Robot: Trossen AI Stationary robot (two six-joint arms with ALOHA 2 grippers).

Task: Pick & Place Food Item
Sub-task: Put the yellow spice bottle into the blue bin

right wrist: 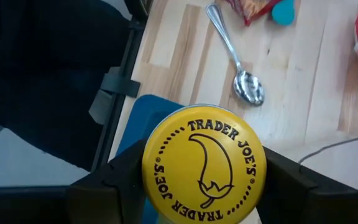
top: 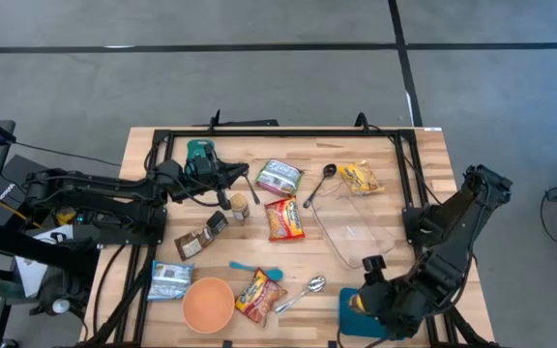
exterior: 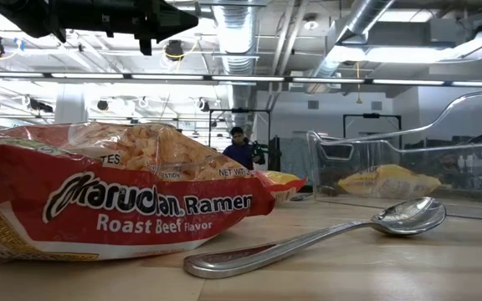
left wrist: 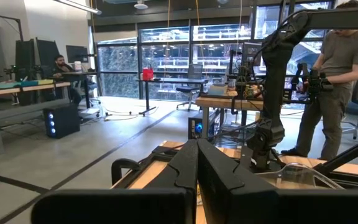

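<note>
My right gripper point(top: 360, 304) stands over the table's near right corner, shut on a round yellow Trader Joe's container point(right wrist: 204, 163), of which only the printed top shows. Under it lies a blue flat thing point(right wrist: 143, 117) at the table's edge. Other food items lie on the wood: a Maruchan ramen pack point(exterior: 115, 201) near the front and another ramen pack point(top: 285, 220) mid-table. My left gripper point(left wrist: 197, 167) is shut on nothing, held level above the far left of the table point(top: 243, 182). My right gripper pinches the yellow container by the opposite sides of its round top point(right wrist: 149, 177), one dark finger point(right wrist: 107, 186) on each side. The fingers come slanting down from above. The container's top faces up toward the wrist. Its body and bottom are hidden by its own top.
A clear plastic bin point(top: 356, 227) stands at the right centre, a yellow snack bag point(top: 361, 179) beyond it. A metal spoon point(right wrist: 238, 62), an orange bowl point(top: 208, 303), a dark spoon point(top: 319, 184) and several packets lie about. A person point(left wrist: 334, 74) stands beyond the table.
</note>
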